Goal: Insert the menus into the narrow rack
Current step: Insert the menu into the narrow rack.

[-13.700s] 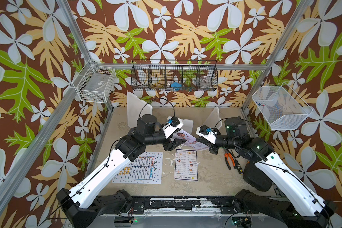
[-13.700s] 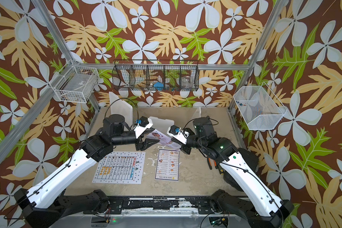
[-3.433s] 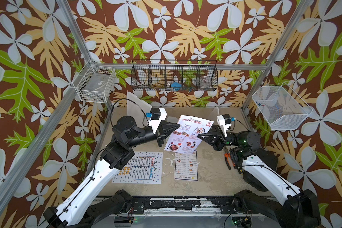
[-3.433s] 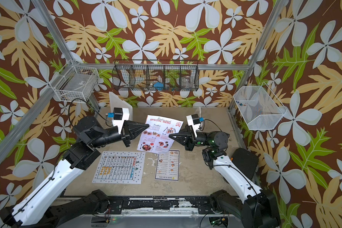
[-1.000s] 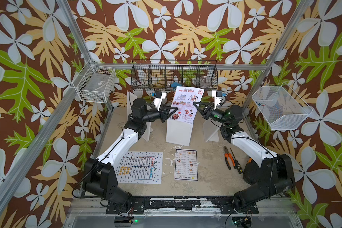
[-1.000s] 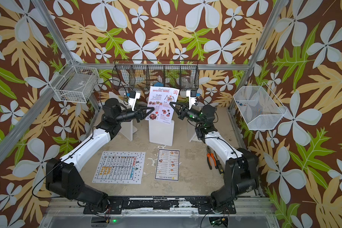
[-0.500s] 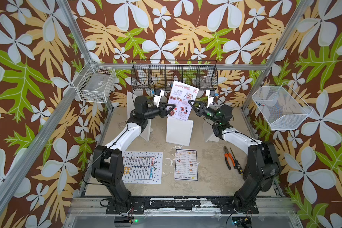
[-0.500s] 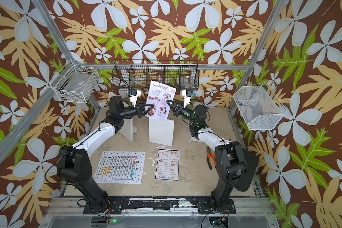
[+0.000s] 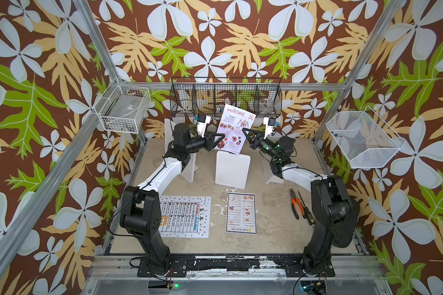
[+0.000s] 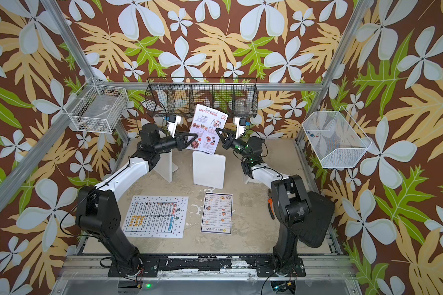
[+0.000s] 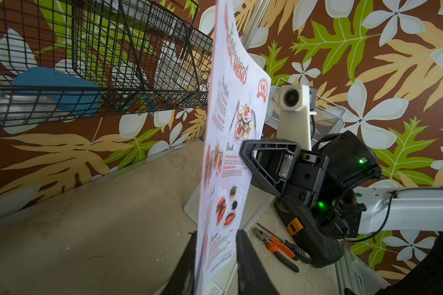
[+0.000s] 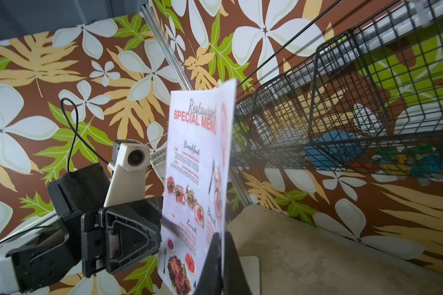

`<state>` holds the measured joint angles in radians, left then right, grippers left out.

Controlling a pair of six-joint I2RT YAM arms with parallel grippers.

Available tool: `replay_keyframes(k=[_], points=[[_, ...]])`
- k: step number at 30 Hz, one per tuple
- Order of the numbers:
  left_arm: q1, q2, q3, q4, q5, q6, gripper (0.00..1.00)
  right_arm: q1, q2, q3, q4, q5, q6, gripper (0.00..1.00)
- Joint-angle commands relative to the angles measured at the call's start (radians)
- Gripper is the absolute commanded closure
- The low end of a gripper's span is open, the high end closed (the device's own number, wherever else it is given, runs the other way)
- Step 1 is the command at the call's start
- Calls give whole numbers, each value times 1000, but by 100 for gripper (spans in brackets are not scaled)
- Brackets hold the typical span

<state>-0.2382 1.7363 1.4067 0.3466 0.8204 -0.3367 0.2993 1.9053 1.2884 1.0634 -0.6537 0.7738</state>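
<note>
The SPECIAL MENU [image 9: 234, 130] stands near upright, clear of the counter [image 9: 271, 224], just in front of the black wire rack [image 9: 189, 102] on the back wall. The right end effector [image 12: 219, 237] is clamped on one side edge. The left end effector [image 11: 215, 232] straddles the opposite edge, jaws slightly apart. The DIM SUM INN menu [image 9: 241, 213] and the dotted white menu [image 9: 183, 217] lie flat on the counter, well apart from the rack.

- Walls [image 9: 215, 38] carry brown wallpaper printed with white flowers and green and tan leaves.
- Aluminium frame posts [image 9: 99, 43] stand at the back corners.
- The floor [image 9: 274, 229] is beige, scuffed and evenly lit.
</note>
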Motion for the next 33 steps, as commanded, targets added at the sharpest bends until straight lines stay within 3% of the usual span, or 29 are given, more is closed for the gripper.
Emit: replay_keyframes(k=[1,11,33], points=[[3,8,11,-2,11,3,74,1,20,32,59,15,7,100],[5,43,49,-18,6,6,73,3,70,74,50,19,9,100],[5,61,55,-20,10,2,73,17,19,-26,61,44,7,100]])
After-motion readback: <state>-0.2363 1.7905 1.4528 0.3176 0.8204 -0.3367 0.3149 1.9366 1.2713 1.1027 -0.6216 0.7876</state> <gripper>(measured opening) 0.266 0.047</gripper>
